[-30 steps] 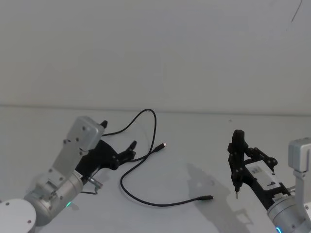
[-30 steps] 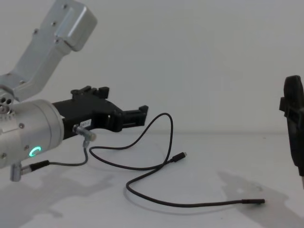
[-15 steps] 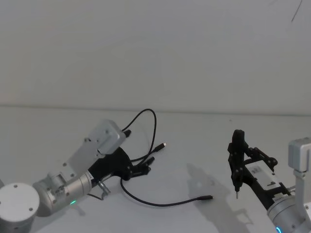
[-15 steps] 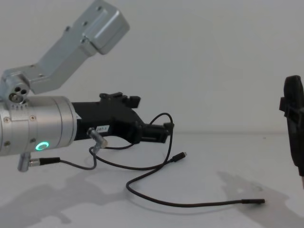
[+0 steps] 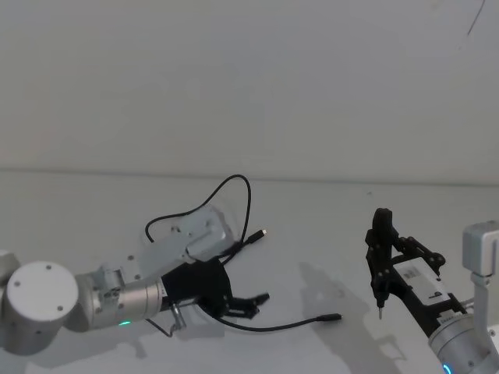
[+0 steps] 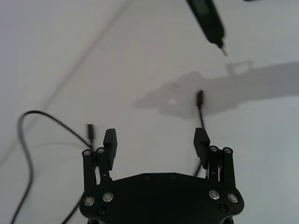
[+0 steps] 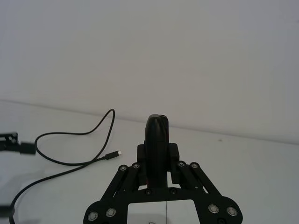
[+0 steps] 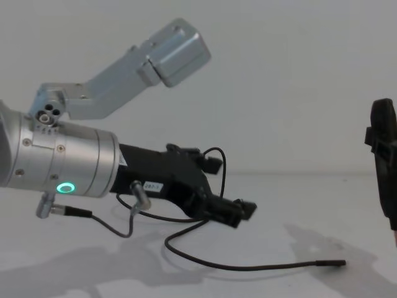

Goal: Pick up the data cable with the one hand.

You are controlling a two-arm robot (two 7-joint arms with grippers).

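Note:
The data cable [image 5: 249, 204] lies loosely curled on the white table, one slim plug [image 5: 334, 317] toward the right and the other [image 5: 263, 231] near the middle. My left gripper [image 5: 243, 304], black with a white label on a silver cylinder with a green light, hovers low over the cable's near loop. Its jaws are open with nothing between them [image 6: 156, 140], and the cord passes under one fingertip [image 6: 202, 139]. From the chest view that gripper [image 8: 239, 210] tilts down above the cord [image 8: 267, 267]. My right gripper [image 5: 380, 269] holds an upright black tool at the right, apart from the cable.
A thin grey wire with a metal plug [image 8: 133, 205] hangs from my left wrist. The white table [image 5: 312, 234] runs back to a plain white wall. The cable's right end lies between the two grippers.
My left arm has swung to the right and dropped lower, carrying its open gripper from the cable's left side to above the near loop. The right arm and the cable have stayed put.

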